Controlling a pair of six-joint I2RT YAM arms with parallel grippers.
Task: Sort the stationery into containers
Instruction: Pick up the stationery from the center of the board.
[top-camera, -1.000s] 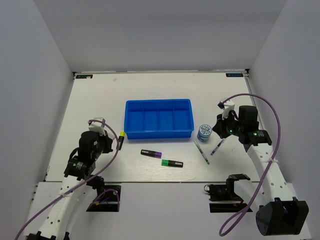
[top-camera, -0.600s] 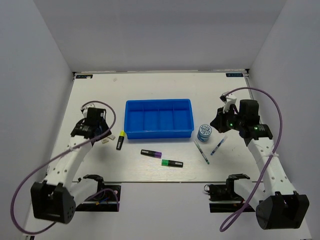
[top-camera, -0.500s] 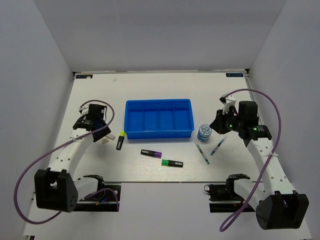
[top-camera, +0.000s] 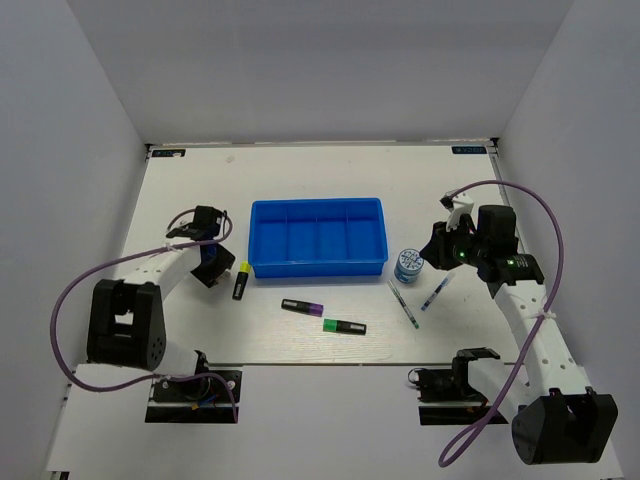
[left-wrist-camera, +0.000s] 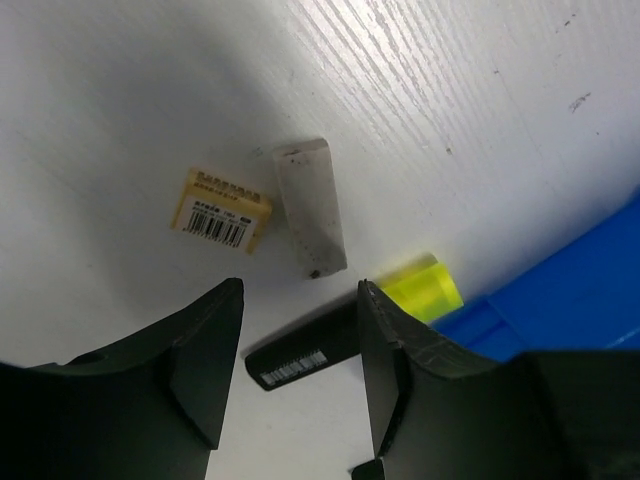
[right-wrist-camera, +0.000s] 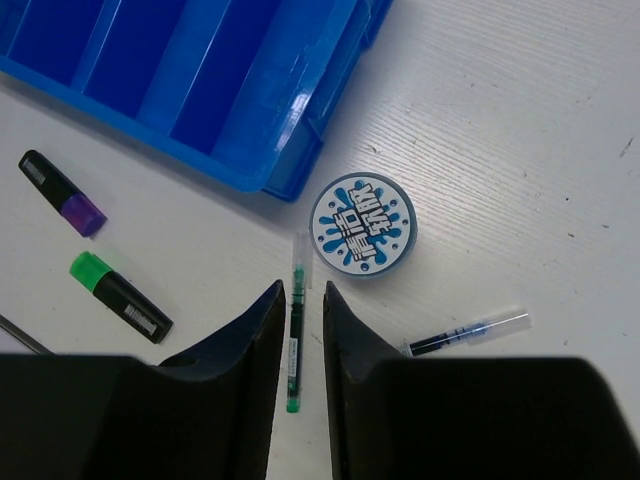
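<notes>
Nearest the arm bases, the green highlighter (top-camera: 344, 326) is lying flat on the white surface (top-camera: 300, 180). The purple highlighter (top-camera: 302, 306) is lying just beyond it to the left, close but apart.

To their right two thin pens are lying side by side: the green-tipped pen (right-wrist-camera: 296, 330) and, right of it, the clear pen (right-wrist-camera: 468, 332). We are seeing the right jaws hanging over this spot, standing only a narrow slit apart and grasping nothing. The green-tipped pen is showing through that slit. Just beyond the pens the blue-white tub (right-wrist-camera: 362, 225) is sitting flat, near the right front corner of the blue tray (top-camera: 318, 268) but not touching it.

On the left, the yellow highlighter (top-camera: 240, 281) is lying just before the tray's left front corner, its yellow end pointing toward the tray. The left jaws are hanging low just left of it — spread apart, released, gripping nothing. Beyond their tips, on the surface, the grey-white block (left-wrist-camera: 311, 207) is lying with a small yellow barcode label (left-wrist-camera: 220, 209) just beside it.

Farthest, the four-compartment tray is sitting mid-surface — every stationery piece we are making out is lying outside it.
</notes>
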